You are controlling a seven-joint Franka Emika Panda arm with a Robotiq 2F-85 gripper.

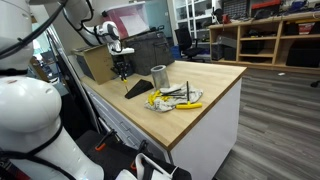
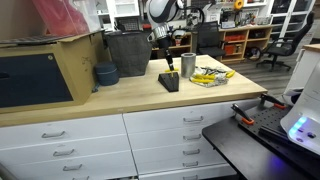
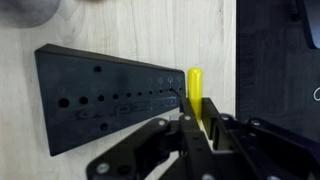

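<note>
Your gripper (image 3: 199,118) is clenched on a yellow-handled tool (image 3: 197,88). In the wrist view the jaws sit tight on either side of the handle, which lies level, crosswise to them.

Just below the tool lies the holder block (image 3: 100,100), a black wedge with a row of holes along its face. The block's long axis runs side to side across the wrist view, and the handle's long axis crosses it at a right angle. The tool's far end is at the right-hand end of the block as that view shows it, by the last holes in the row and close to the block's edge, with bare wood just beyond. I cannot tell whether the tip touches the block or hangs just clear of it.

In both exterior views the gripper (image 2: 161,45) points down, with the holder block (image 2: 169,82) just below it on the bench.

Past the block stands a metal cup (image 2: 189,64), near it but apart. Beyond the cup is a loose heap of hand tools (image 2: 210,76) with yellow grips.

Farther back along the bench you have a dark bowl (image 2: 105,73), a black bin (image 2: 127,52) behind it, and a cardboard box (image 2: 50,60) at the far end.
</note>
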